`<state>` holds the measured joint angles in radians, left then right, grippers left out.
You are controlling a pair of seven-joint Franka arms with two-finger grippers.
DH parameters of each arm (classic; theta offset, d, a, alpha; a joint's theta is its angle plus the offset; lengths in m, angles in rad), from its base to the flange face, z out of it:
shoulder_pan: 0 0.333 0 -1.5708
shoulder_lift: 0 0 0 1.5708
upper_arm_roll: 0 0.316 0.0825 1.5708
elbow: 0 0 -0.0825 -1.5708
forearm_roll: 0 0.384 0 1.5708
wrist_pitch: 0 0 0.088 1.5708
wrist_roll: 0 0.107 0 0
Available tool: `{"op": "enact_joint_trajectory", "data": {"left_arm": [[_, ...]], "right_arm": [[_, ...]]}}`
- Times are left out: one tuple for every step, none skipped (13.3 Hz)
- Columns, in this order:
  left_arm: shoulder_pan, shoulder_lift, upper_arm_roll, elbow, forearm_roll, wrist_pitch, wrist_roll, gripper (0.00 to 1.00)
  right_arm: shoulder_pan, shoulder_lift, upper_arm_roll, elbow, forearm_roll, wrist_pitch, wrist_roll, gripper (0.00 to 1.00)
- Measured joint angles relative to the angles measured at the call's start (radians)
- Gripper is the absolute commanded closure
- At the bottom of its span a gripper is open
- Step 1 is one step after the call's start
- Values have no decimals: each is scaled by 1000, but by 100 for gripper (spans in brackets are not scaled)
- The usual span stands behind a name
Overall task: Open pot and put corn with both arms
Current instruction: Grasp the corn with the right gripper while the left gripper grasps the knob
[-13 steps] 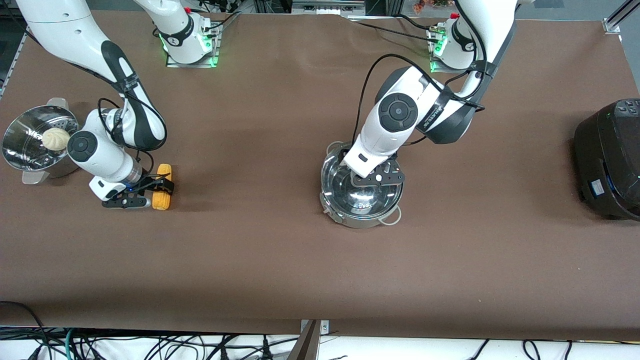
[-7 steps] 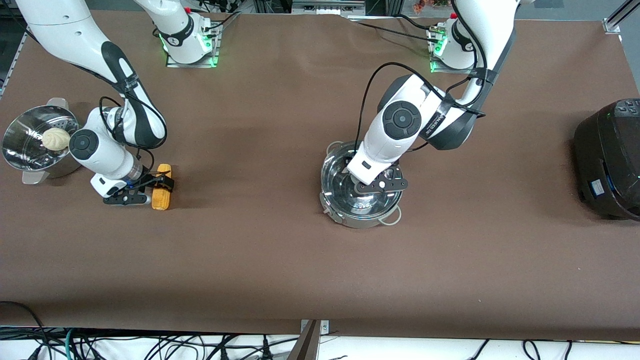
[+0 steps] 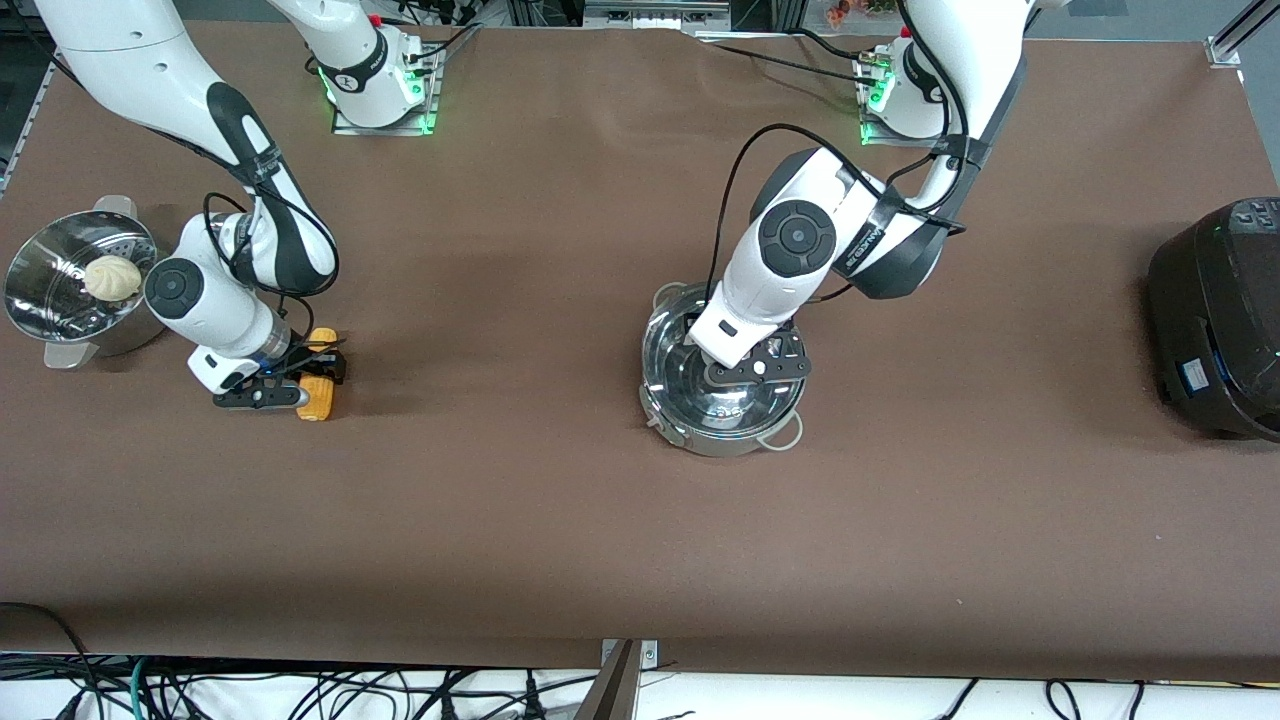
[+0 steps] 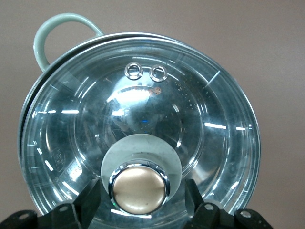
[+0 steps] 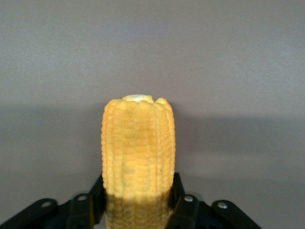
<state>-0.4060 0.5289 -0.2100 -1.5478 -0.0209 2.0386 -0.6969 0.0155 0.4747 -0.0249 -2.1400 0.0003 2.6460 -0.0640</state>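
Brown matte tabletop [image 3: 560, 500] carries all items; cables run along its edge nearest the front camera.

Pot [image 3: 722, 385]: stands near the middle of the tabletop, toward the left arm's end. Its glass lid [image 4: 143, 109] is seated on the rim, with the round knob [image 4: 139, 189] at its centre. One pale loop handle [image 4: 52, 33] projects from the rim in the left wrist view.

Left pincer [image 3: 752, 372]: positioned over the lid, directly at the knob. In the left wrist view its fingers [image 4: 86, 202] stand on either side of the knob's pale collar, close against it; whether they actually press on it cannot be told.

Corn [image 3: 318, 378]: lies on the tabletop toward the right arm's end, well apart from the pot.

Right pincer [image 3: 300, 380]: low at the corn. In the right wrist view both fingers [image 5: 178, 202] sit tight against the cob's sides, pinching it near one end, while the other end points away from the camera. Whether the cob is clear of the surface cannot be told.

Steamer bowl [image 3: 40, 300]: at the tabletop edge by the right arm's end, holding a pale bun [image 3: 111, 277].

Black cooker [image 3: 1215, 315]: at the left arm's end.
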Motion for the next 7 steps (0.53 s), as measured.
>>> {"op": "enact_joint_trajectory", "data": {"left_arm": [[-1,3,1,3,0,0,0,28],[-2,5,2,5,0,0,0,29],[-3,6,4,7,0,0,0,31],[-3,7,5,9,0,0,0,32],[-4,8,7,10,0,0,0,35],[-4,8,8,10,0,0,0,41],[-5,8,8,10,0,0,0,44]], "right_arm": [[0,-1,0,0,0,0,0,100],[1,-1,0,0,-1,0,-1,100],[1,-1,1,1,-1,1,-1,100],[1,-1,4,3,-2,2,-2,100],[1,-1,10,6,-2,3,-3,100],[2,-2,14,12,-2,3,-3,100],[3,-3,17,21,-2,-5,-3,100]]}}
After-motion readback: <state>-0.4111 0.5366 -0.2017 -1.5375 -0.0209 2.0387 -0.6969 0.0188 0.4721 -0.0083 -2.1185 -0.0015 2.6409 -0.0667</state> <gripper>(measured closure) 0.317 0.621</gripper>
